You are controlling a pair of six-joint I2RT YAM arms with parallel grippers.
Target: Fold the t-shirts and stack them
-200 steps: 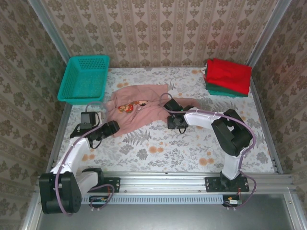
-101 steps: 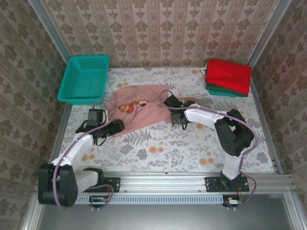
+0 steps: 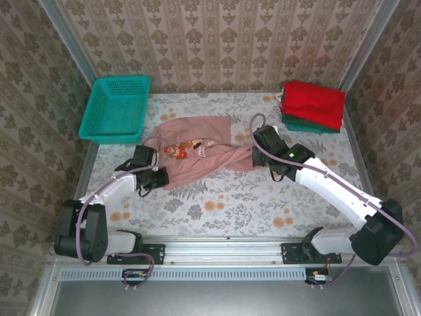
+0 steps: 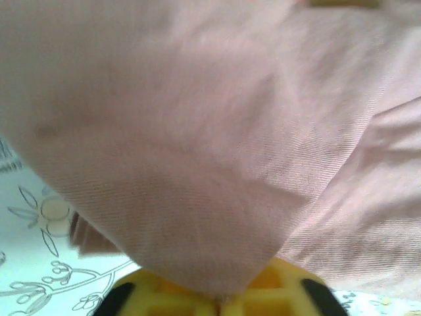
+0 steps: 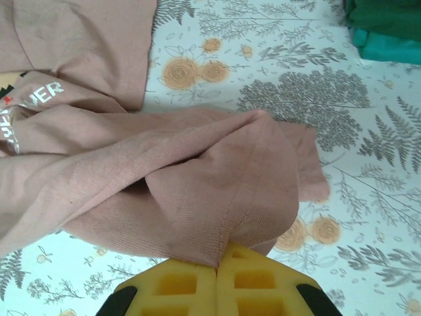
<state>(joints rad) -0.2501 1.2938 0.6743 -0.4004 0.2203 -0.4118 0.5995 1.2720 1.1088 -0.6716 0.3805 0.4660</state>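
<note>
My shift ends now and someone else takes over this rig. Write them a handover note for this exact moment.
The left gripper is shut on the pink t-shirt, at its near-left edge.
The right gripper is shut on the same shirt's right side, with cloth bunched at its tips.
The pink t-shirt lies crumpled and unfolded mid-table, print facing up. The red t-shirt sits folded on the dark green t-shirt at the far right corner.
Done: that folded stack.
Left: spread the pink one flat, fold it, and set it on the stack.
</note>
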